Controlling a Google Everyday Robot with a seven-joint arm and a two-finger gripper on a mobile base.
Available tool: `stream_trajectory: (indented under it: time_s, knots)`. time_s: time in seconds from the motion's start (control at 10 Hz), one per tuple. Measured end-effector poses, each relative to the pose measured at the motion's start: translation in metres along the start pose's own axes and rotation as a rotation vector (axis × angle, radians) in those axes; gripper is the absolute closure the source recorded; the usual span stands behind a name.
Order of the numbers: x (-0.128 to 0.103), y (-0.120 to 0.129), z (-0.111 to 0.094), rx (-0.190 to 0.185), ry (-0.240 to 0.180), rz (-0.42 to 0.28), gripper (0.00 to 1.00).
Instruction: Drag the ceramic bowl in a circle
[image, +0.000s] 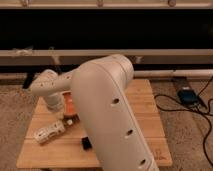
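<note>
Dark shelving with pale horizontal rails fills the background; below it a speckled floor carries a light wooden board (145, 107) that serves as your work surface. Your arm (107, 115), a bulky cream shell with small dark holes along its side, sweeps from bottom right up over the board and bends down on the left, covering most of the board's middle. Gripper (70, 119) sits low at the left half of the board, under the wrist housing; you cannot tell from this view how its fingers stand, as the wrist hides them. Bowl (70, 105), orange-red, shows only as a sliver between wrist and forearm, right at the gripper, on the board's left-centre; contact cannot be confirmed. Just left of the gripper a pale oblong item (49, 132) lies tilted on the board. A small black object (87, 144) rests near the front edge beside the arm. Off the board to the right, a blue-black device (188, 96) with dark cables (207, 112) lies on the floor.
</note>
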Motion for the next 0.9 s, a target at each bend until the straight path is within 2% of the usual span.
stream_trajectory:
  time_s: [0.1,0.2,0.4,0.6,0.8,0.9]
  knots:
    - [0.001,-0.011,0.001,0.0,-0.01,0.027,0.95]
    - [-0.005,-0.019,0.002,0.0,-0.052,0.049,0.84]
    - [-0.015,-0.029,0.003,0.022,-0.11,0.048,0.67]
    - [-0.031,-0.021,0.004,0.015,-0.162,0.035,0.45]
    - [-0.035,-0.014,0.006,-0.006,-0.179,0.005,0.26]
    - [-0.035,-0.009,0.007,-0.021,-0.185,-0.011,0.21]
